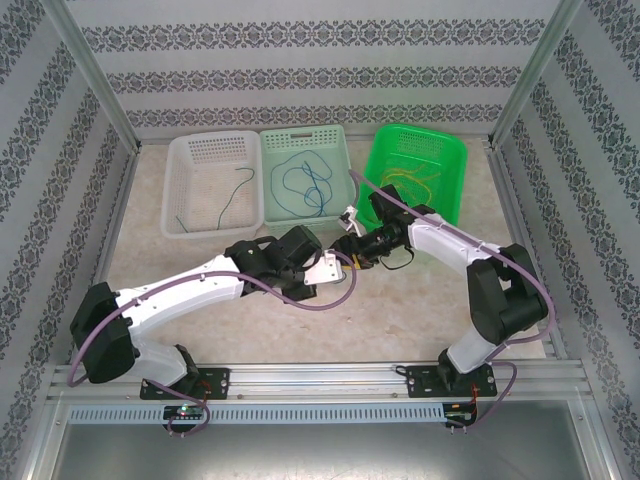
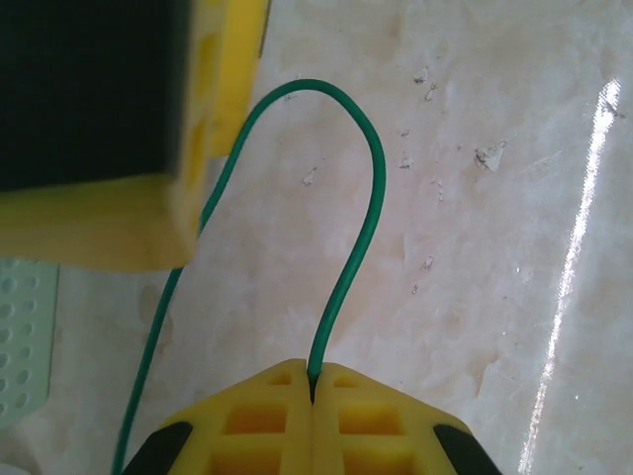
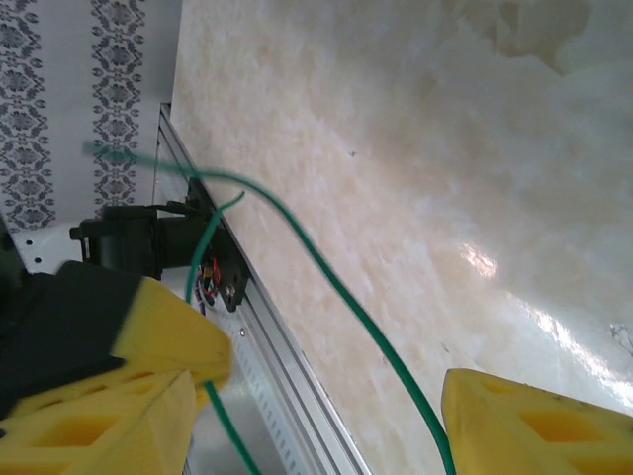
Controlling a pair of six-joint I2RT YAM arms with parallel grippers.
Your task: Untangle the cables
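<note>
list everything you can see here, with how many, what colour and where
baskets: 3, white basket, pale green basket, bright green basket, in a row at the far side of the table
thin wire: 1, green, in the white basket
looped wires: count unclear, blue and green, in the pale green basket
tangled wires: count unclear, yellow with some green, in the bright green basket
green wire: 1, above the table, between the grippers
left gripper: yellow fingers, shut on the green wire
right gripper: yellow fingers, open, green wire running between them
</note>
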